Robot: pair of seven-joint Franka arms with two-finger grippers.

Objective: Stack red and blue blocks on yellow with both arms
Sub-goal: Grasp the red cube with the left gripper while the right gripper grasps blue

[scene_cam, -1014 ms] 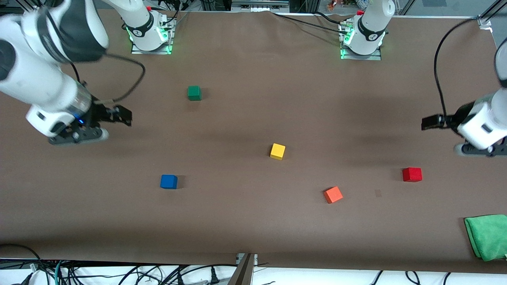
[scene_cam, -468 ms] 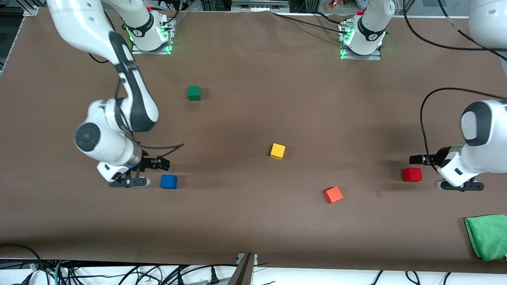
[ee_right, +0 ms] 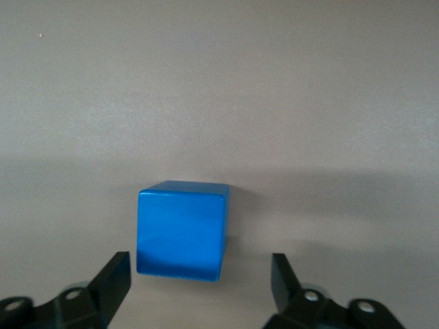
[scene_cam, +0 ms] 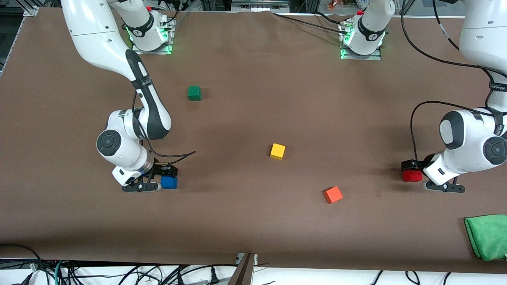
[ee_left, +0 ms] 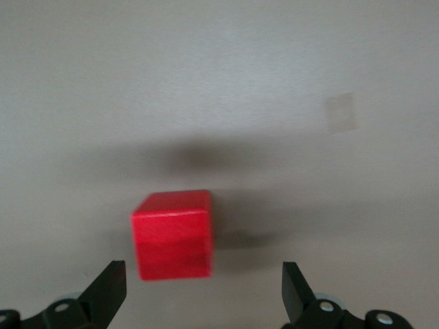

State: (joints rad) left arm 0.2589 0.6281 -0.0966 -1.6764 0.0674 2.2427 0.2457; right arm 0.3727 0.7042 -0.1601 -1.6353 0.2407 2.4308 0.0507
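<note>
Blue block (scene_cam: pixel 169 182) and red block (scene_cam: pixel 412 175) sit toward the worktop's end edges, yellow block (scene_cam: pixel 277 151) mid-table. In my wrist views, left gripper (ee_left: pixel 204 291) and right gripper (ee_right: pixel 199 279) are spread astride them. Both look light, rigid; I'd pinch flat side faces.

The brown table (scene_cam: pixel 253 221) carries a yellow cube (scene_cam: pixel 277 151) at centre, with the green cube (scene_cam: pixel 194 93) at ten o'clock, blue cube (scene_cam: pixel 170 182) at eight, orange cube (scene_cam: pixel 333 194) at four, red cube (scene_cam: pixel 411 175) near four, and a green cloth (scene_cam: pixel 488 236) farther out at four.
</note>
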